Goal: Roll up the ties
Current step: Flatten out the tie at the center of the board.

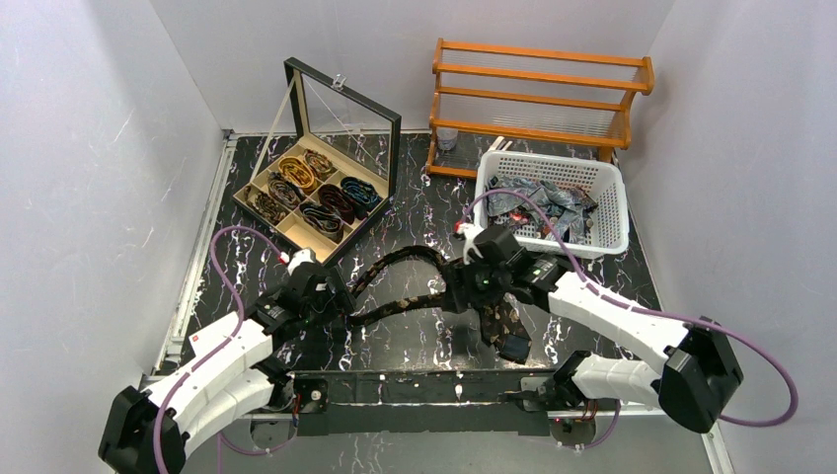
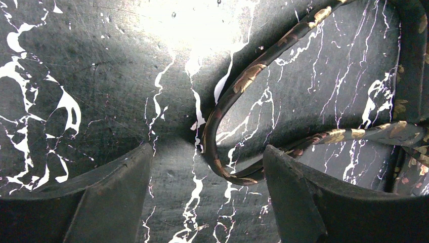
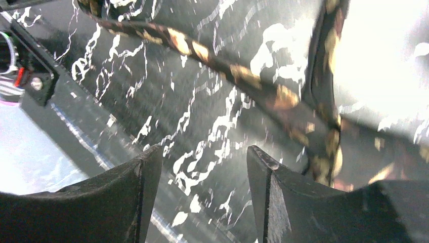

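Only the top external view shows the whole layout: a dark necktie with gold floral spots (image 1: 395,259) lies limp on the black white-veined marble-look table (image 1: 415,212), looping between the two arms, its wide end near the right arm. The left wrist view adds that a narrow fold of this tie (image 2: 248,76) curves into the gap of the left gripper (image 2: 207,148), whose jaws stand apart and unclamped. The right wrist view shows the right gripper (image 3: 203,150) spread wide as well, with only tabletop between its fingers and the tie (image 3: 243,76) running just beside the right-hand finger. From above, the left gripper (image 1: 336,299) and right gripper (image 1: 456,291) sit low at either side of the loop. At the back left, a black-framed wooden compartment box (image 1: 357,229) with a raised glass lid holds coiled ties (image 1: 296,175) in several compartments. At the back right, a white perforated plastic basket (image 1: 612,212) holds a heap of loose grey-blue ties (image 1: 543,202), with an orange wooden rack (image 1: 538,94) behind it.
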